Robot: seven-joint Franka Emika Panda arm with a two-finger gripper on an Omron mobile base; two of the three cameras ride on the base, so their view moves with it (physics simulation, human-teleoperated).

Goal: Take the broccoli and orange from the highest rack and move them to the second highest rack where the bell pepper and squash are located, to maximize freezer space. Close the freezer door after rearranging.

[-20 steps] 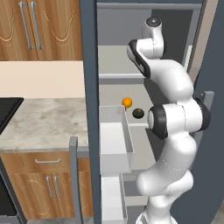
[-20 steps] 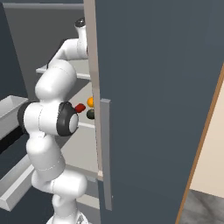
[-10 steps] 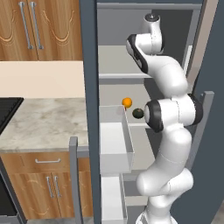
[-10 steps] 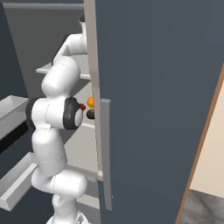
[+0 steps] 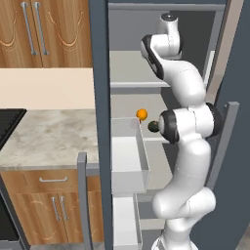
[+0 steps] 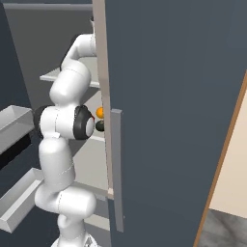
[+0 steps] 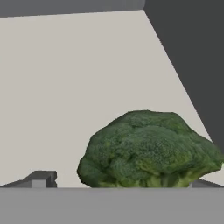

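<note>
On the highest rack (image 5: 134, 73) of the freezer (image 5: 100, 58), the broccoli (image 7: 148, 151) lies between the fingertips of the fully spread gripper (image 7: 116, 186). Contact is apparently not yet made; advance squarely so both fingers straddle the crown before closing.

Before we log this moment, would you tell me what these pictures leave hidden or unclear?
- Gripper: in both base views the arm's upper links cover it; jaws unseen there.
- Broccoli: hand view, its underside is cut off at the bottom, so any contact with the fingertips is unclear.
- Dark green ball: left base view, partly behind the arm's elbow.
- Orange: right base view, partly behind the freezer door.
</note>
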